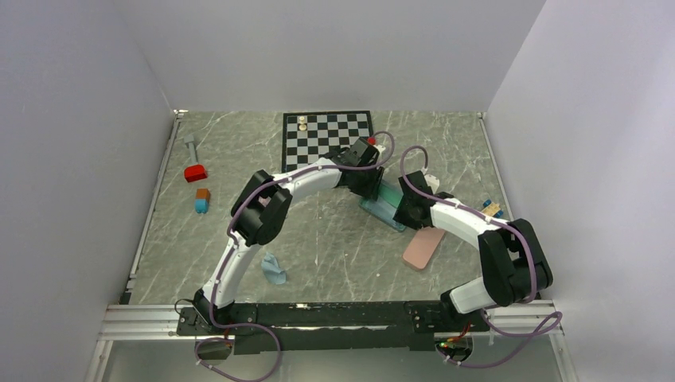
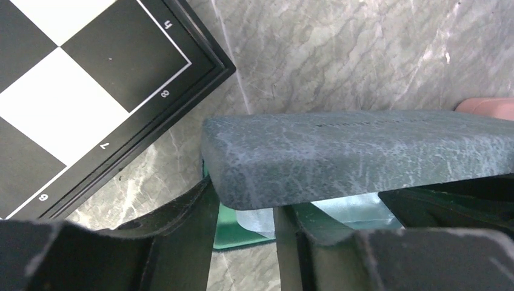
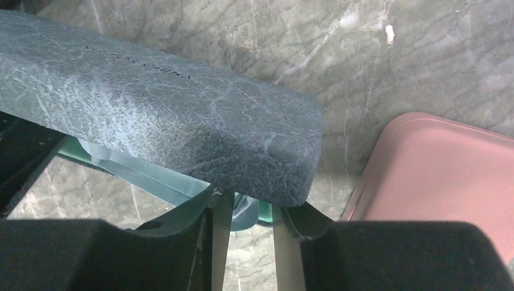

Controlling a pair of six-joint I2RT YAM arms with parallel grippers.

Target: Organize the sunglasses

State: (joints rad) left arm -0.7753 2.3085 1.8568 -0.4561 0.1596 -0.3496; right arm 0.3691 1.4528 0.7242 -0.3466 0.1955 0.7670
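Observation:
No sunglasses show in any view. A grey-blue case [image 1: 385, 210] lies mid-table with both grippers at it. Its textured lid [image 2: 363, 151] stands raised over a green inside [image 2: 227, 227] that holds a light-blue cloth [image 2: 354, 209]. My left gripper [image 2: 242, 200] is at the lid's end, jaws apart, tips hidden under the lid's edge. In the top view the left gripper [image 1: 368, 185] is at the case's far end. My right gripper [image 3: 247, 203] is at the other end of the lid [image 3: 151, 115], jaws apart with the lid's edge and the green inside in the gap. The right gripper [image 1: 403, 210] is at its near end.
A closed pink case [image 1: 423, 247] [image 3: 436, 176] lies just right of the grey-blue one. A chessboard [image 1: 327, 135] [image 2: 79, 91] with a pawn sits behind. A light-blue cloth [image 1: 275, 269] lies front left. Red [image 1: 195, 173] and orange-blue blocks [image 1: 202, 200] are far left.

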